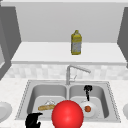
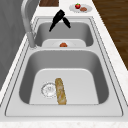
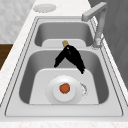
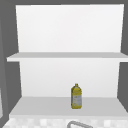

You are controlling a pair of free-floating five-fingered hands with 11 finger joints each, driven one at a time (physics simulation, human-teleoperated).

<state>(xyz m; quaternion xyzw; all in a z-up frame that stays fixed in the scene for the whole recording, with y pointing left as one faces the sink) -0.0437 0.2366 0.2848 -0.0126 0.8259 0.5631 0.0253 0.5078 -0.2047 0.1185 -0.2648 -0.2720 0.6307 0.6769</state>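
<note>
Plate (image 3: 53,98) with a round orange-red piece of food (image 3: 64,88) on it lies flat on the floor of the right basin of the double sink (image 3: 25,75), just beside the drain.

The sink is set in a pale worktop (image 2: 108,37), with a shelf (image 1: 45,53) on the wall above it. In the front view a big red ball (image 1: 67,115) sits at the sink's front edge, in front of the divider between the basins. A loaf of bread (image 2: 60,91) lies in the left basin next to that basin's drain. A yellow bottle (image 1: 76,43) stands upright on the shelf, above the faucet (image 1: 75,68).

The right robot hand (image 3: 71,56) hangs over the right basin with straight fingers pointing down and the thumb spread away from them. It holds nothing and seems to be apart from the plate, above its far rim. The left robot hand (image 1: 33,120) floats at the sink's front left corner; I cannot tell its pose.

By my reading, nothing has been picked up: plate and food rest untouched in the basin.
</note>
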